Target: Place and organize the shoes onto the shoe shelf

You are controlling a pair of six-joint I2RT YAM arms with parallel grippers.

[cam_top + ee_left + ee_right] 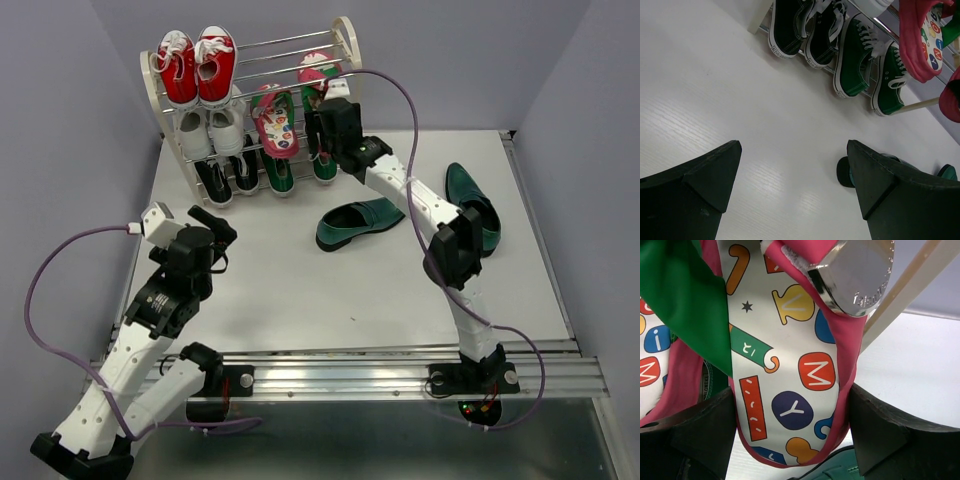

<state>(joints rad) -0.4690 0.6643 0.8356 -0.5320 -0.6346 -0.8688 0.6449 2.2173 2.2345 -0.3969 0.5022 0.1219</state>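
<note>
Right arm [432,215] stretched forward-left to shoe shelf [348,45], elbow bent above table [300,290]. Right gripper [325,100] at shelf's middle tier, right end; jaws clamped wide across heel of flip-flop [790,340], which lies tilted on the rods. Left arm [160,300] folded near-left of shelf. Left gripper [792,147] high over table, jaws wide, empty.

Insole letters readable: "M", "Y", "V", "i". Stamped text on silver disc [855,275] too small to read.

Second flip-flop [276,122] alongside on same tier. Green sneakers [856,55] on shelf's bottom tier. Loafers [360,223] on table, front-right of shelf.
</note>
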